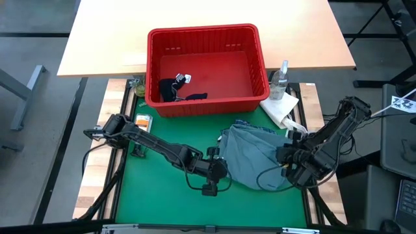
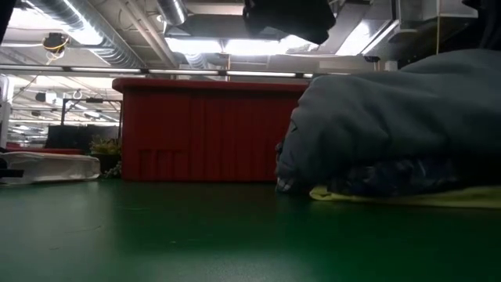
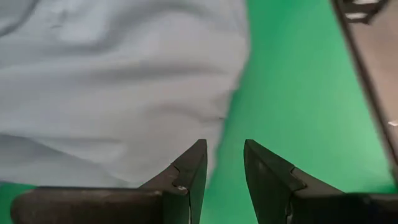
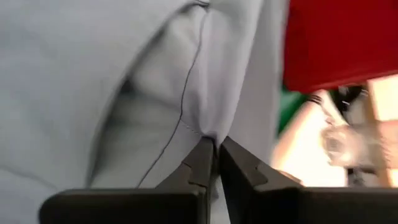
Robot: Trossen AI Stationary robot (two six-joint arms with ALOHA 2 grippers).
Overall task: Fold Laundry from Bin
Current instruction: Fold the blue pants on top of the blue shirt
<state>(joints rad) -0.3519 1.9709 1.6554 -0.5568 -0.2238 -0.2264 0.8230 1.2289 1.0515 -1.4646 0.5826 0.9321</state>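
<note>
Grey-blue garment (image 1: pixel 255 158) heaped on green surface (image 1: pixel 162 195) before bin (image 1: pixel 207 38). Right gripper (image 4: pixel 216 149) pinching its fabric; left gripper (image 3: pixel 222 163) parted, empty, at garment edge.

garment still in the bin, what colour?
Dark navy garment, lying in the red bin; high view shows it best.

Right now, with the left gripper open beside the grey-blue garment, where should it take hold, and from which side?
Grip the grey-blue garment at its near left edge, coming in low from the left along the mat. The left gripper is open right beside that edge, which bulges up there. The right gripper already pinches a fold on the opposite side, so both ends would be held.
</note>
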